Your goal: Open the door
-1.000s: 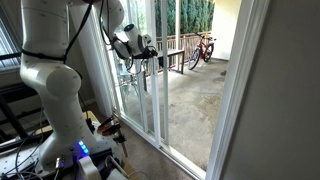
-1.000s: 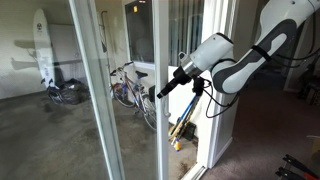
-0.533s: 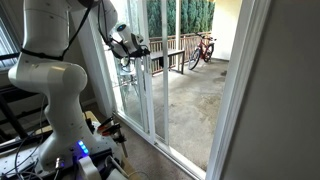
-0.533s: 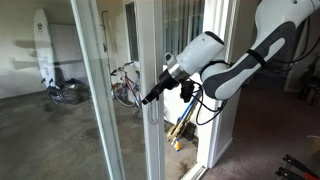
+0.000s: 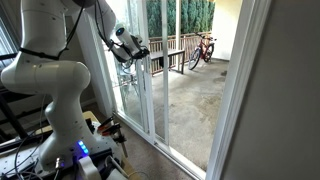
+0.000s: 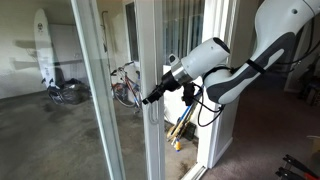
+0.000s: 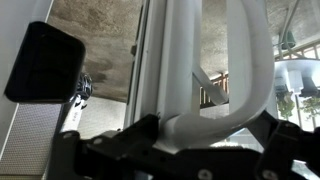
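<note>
Fingers (image 7: 197,120) seem spread around the door (image 6: 148,40) loop handle (image 7: 255,70) at frame right; a skewed pull could slip them off

White robot arm (image 5: 45,85) rises from its base, bends at the elbow and stretches its forearm (image 6: 240,75) out at a downward slope. The dark gripper (image 6: 150,97) points forward. In the wrist view its fingers (image 7: 125,142) stand apart.

no readable text, labels, brands or numbers in any view; frames too low-res to resolve small print
</note>
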`<state>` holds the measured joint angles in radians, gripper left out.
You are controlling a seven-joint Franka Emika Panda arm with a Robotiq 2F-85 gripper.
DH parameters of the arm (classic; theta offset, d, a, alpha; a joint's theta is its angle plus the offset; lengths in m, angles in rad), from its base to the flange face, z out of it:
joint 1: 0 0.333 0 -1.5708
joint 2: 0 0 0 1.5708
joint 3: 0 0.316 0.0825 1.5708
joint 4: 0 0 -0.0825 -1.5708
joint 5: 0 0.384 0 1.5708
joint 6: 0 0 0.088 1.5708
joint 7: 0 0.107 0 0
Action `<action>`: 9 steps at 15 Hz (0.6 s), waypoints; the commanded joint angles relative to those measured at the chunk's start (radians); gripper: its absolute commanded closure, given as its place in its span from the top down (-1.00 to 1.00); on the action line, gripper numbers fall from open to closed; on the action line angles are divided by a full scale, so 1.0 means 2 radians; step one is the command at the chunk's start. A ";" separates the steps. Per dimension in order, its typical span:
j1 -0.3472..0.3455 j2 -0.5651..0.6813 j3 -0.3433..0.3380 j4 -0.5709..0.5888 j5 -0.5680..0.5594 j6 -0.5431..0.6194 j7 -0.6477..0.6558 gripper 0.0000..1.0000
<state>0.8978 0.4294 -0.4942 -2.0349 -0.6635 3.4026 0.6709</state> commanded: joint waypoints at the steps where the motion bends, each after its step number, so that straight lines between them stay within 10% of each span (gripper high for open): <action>1: 0.025 0.014 -0.042 -0.058 -0.030 0.064 -0.041 1.00; 9: -0.167 0.038 0.183 0.041 -0.040 0.028 -0.069 1.00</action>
<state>0.6876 0.4358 -0.2895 -2.0177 -0.6837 3.4593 0.6227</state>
